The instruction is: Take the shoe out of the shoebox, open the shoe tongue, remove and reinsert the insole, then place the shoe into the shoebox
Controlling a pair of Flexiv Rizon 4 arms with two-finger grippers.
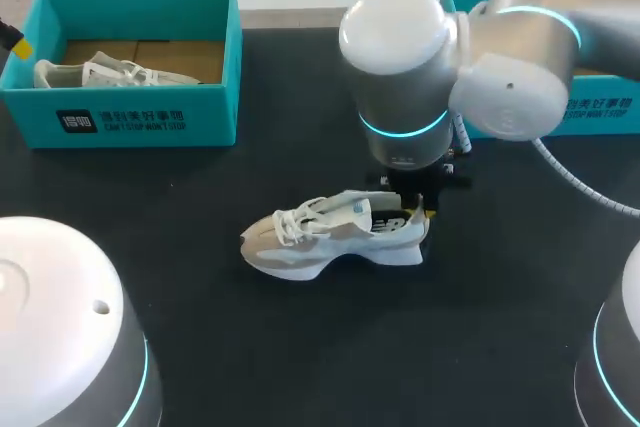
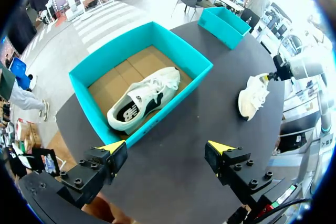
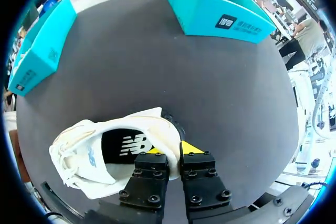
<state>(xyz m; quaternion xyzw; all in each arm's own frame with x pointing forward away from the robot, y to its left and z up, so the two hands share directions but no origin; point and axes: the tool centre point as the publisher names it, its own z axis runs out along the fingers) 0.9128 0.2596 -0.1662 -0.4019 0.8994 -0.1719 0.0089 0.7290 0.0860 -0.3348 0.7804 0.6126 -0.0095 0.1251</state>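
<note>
**Shoe out on the table, right claw at its heel**

The shoe (image 1: 335, 237) stands upright near the middle of the black table (image 1: 300, 347), toe pointing to the left side, outside both boxes. The right claw (image 3: 172, 150) comes down at the heel and is clenched on the heel rim, one finger inside the opening and the other against the outside. A dark insole shows inside the shoe. The left claw (image 2: 168, 150) hangs above the table, released, its fingers wide apart with nothing between them. Ahead of it sits the teal left shoebox (image 2: 94, 66) — a second shoe (image 2: 142, 98) lies within. The right shoebox (image 1: 600, 107) sits at the far right, partly hidden behind the right arm (image 1: 520, 47).
</note>
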